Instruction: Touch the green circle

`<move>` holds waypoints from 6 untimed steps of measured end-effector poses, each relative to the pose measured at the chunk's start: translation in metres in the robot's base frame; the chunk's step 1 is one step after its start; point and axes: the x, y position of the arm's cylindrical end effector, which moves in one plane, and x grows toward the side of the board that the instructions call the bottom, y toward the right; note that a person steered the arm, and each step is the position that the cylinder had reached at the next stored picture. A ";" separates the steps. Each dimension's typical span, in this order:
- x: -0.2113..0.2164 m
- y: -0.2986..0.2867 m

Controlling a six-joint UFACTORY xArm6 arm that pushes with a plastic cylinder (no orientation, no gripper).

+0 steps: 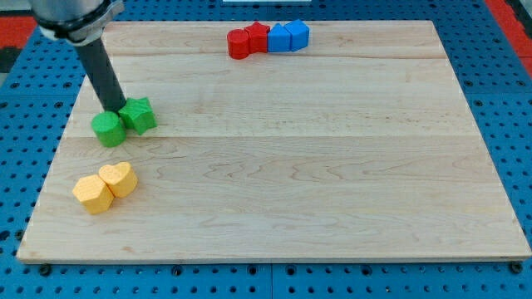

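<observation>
Green circle (pixel 108 129): a round green block, set at the view's left side of the wooden board (pixel 274 174), directly below my tip (pixel 113 110) and apparently touched by it at its upper edge. My tip: lower end of a straight dark rod descending from the view's top left; no claw is fitted, so nothing is grasped, clenched or released, and contact is made by the rod end alone. Green star-like block (pixel 140 115): placed just to the view's right of my tip, touching the green circle; whether it is touched by the rod cannot be told. Yellow heart (pixel 120 178) and a second yellow block (pixel 92 193), shape uncertain: found touching each other, near and below my tip toward the view's bottom. Row of four blocks, well apart from my tip toward the view's upper right, pressed side by side: red cylinder-like block (pixel 239 44), red star-like block (pixel 258 36), blue block (pixel 279 37), second blue block (pixel 297 33). Blue pegboard (pixel 507 100): seen surrounding the board.
</observation>
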 end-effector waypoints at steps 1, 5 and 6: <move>0.023 -0.002; 0.080 -0.076; 0.080 -0.047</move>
